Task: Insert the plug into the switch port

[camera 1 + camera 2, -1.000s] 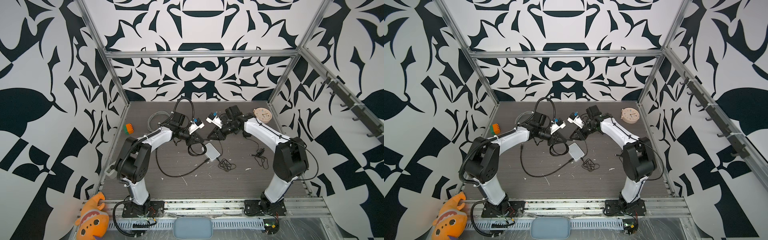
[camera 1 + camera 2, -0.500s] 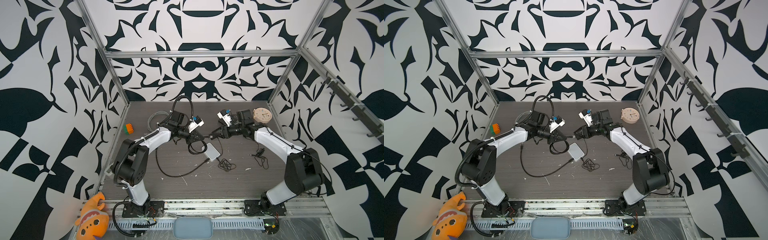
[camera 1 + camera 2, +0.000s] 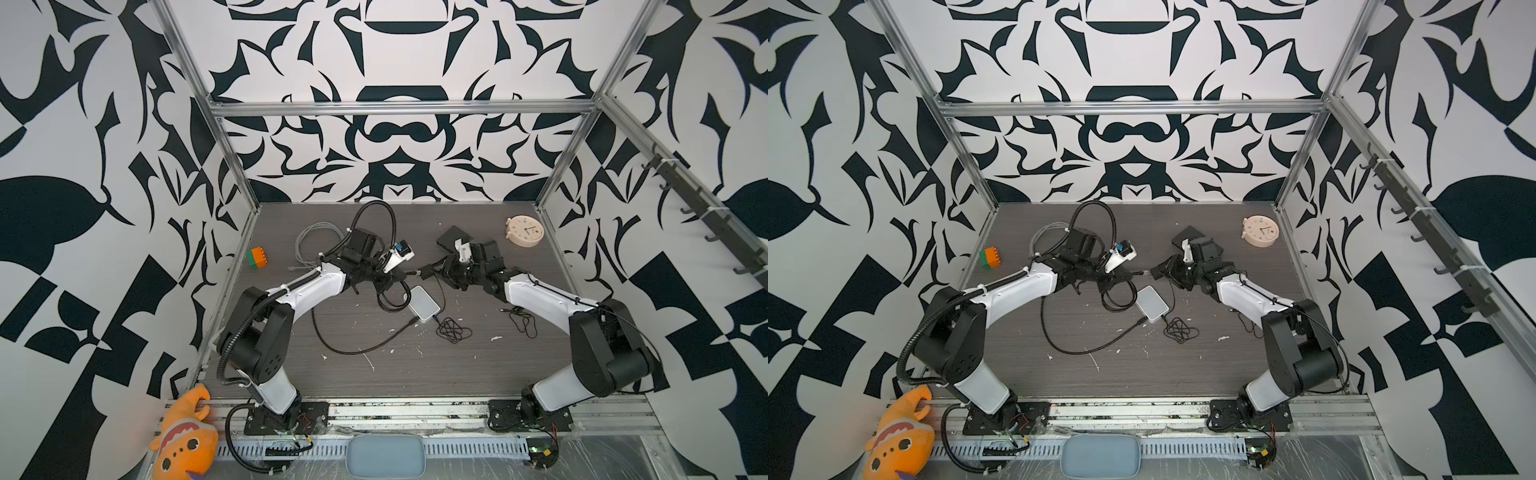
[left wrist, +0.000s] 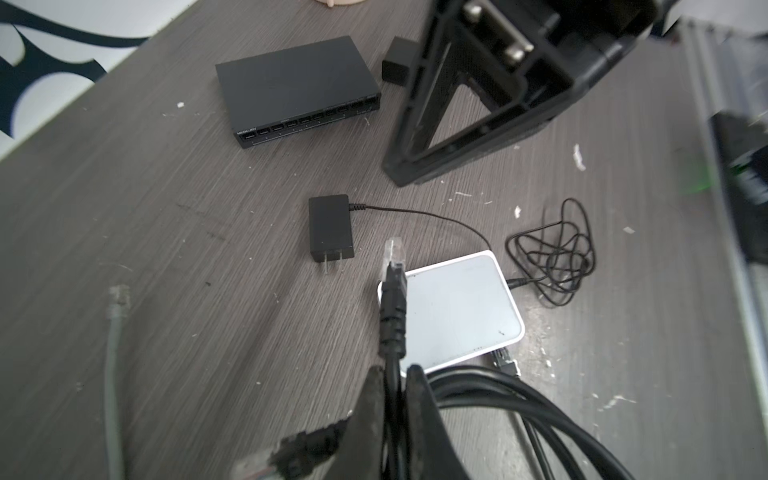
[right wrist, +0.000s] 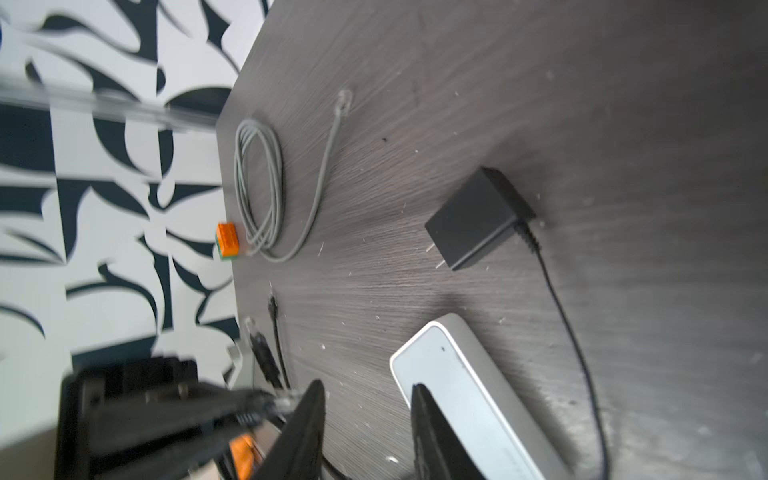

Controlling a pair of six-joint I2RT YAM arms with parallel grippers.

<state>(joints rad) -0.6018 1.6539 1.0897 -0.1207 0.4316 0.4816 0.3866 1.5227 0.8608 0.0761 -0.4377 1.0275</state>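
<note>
Two grippers face each other above the table. The left gripper (image 4: 395, 370) has its jaws pressed on the black cable (image 4: 392, 332) behind the plug (image 4: 392, 249). The plug hangs in the air over the white box (image 4: 457, 307), well apart from the switch (image 4: 291, 83). The right gripper (image 5: 368, 386) has its jaws spread with nothing between them, and the plug tip lies just beside one finger (image 5: 309, 411).

We judge three risks:
- The grip sits back on the cable, so the plug may sag or twist and meet a port askew.
- A closing finger may knock the plug aside instead of catching it.
- The switch lies loose, so a push may slide it, and the cable's loops may drag the white box.
</note>
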